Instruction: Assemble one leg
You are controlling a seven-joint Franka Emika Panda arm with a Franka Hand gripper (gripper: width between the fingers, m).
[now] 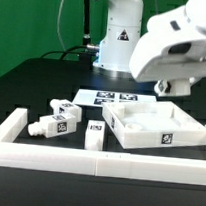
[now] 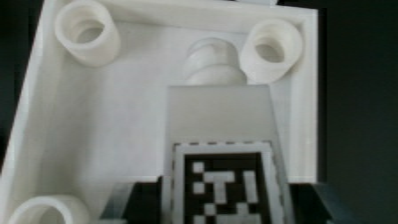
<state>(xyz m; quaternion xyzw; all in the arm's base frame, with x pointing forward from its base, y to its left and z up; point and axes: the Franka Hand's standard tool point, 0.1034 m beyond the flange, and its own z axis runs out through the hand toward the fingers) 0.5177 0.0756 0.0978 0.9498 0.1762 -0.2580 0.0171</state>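
Observation:
In the wrist view my gripper (image 2: 224, 200) is shut on a white square leg (image 2: 221, 120) with a black-and-white tag on its face. The dark fingers (image 2: 150, 200) press on its two sides. The leg's screw end (image 2: 210, 60) points into the white tray-like piece (image 2: 89, 110), between two round corner sockets (image 2: 270, 45). In the exterior view the gripper (image 1: 177, 87) hangs above the tray piece (image 1: 138, 137) on the right, and the held leg is hard to make out there. Three more legs lie at the left (image 1: 61, 119).
A white L-shaped fence (image 1: 96, 163) runs along the front and left of the table. The marker board (image 1: 114, 96) lies behind the tray piece. The robot base (image 1: 118, 37) stands at the back. One loose leg (image 1: 93, 137) lies close to the tray piece's left wall.

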